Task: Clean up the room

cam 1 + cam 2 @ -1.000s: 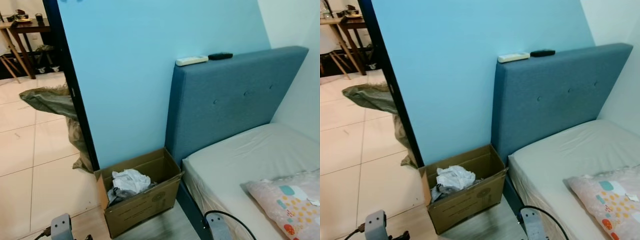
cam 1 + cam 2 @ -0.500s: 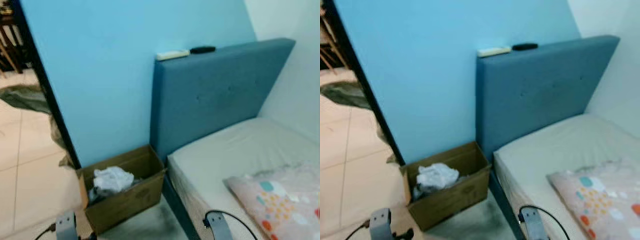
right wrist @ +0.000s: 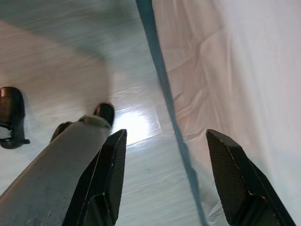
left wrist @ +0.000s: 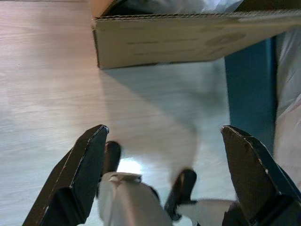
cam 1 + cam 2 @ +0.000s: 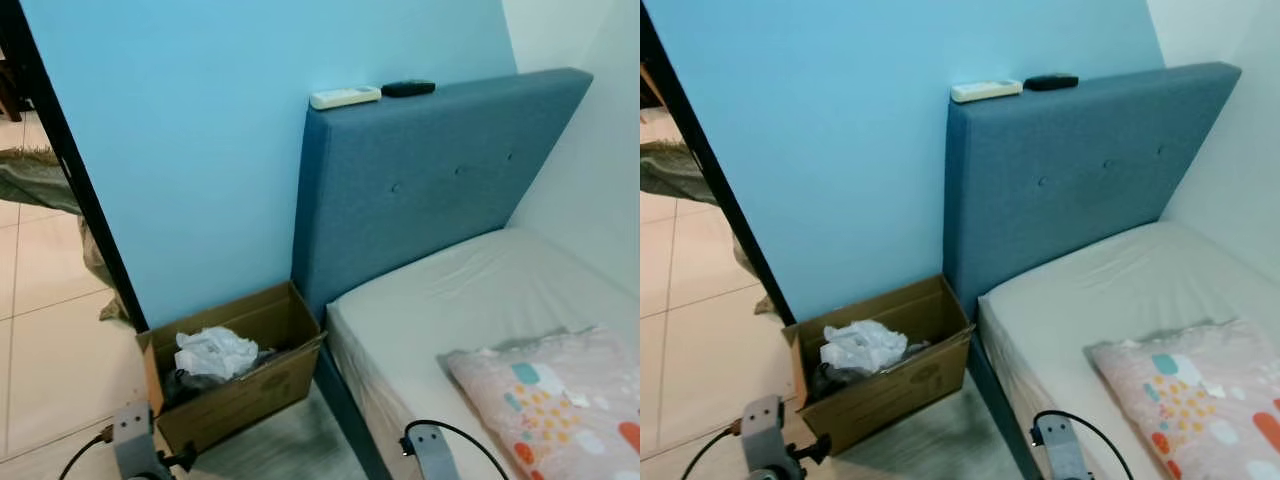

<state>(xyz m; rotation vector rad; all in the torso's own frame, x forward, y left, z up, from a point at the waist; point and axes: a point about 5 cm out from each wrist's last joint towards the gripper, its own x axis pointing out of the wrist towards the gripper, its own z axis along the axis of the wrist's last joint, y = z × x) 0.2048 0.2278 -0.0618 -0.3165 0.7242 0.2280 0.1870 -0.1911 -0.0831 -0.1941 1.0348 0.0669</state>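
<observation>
A: Start at nine o'clock in the head view. What's over there?

B: A tiled floor (image 5: 45, 340) beyond a dark door frame (image 5: 70, 170), with a grey-green sack (image 5: 40, 185) slumped past it. At about seven o'clock an open cardboard box (image 5: 245, 385) sits against the blue wall (image 5: 200, 130), holding crumpled white paper (image 5: 213, 352).

A: And the left gripper (image 4: 164, 174)?

B: It hangs low over the wooden floor (image 4: 47, 94), fingers spread wide and empty. Its wrist camera looks at the box's side just ahead, with the bed's blue frame beside it.

A: Moving on to the middle?

B: The blue padded headboard (image 5: 440, 180) stands just beside the box. On its top edge, near twelve o'clock, lie a white remote (image 5: 344, 97) and a black remote (image 5: 408, 88), close together but apart.

A: Then the right side?

B: The mattress (image 5: 470, 310) in a pale sheet fills three to five o'clock, and a patterned pink pillow (image 5: 550, 395) lies at five o'clock.

A: The right gripper (image 3: 167, 181)?

B: Also low, fingers released and parted, holding nothing, hanging beside the mattress edge and the blue bed rail.
</observation>
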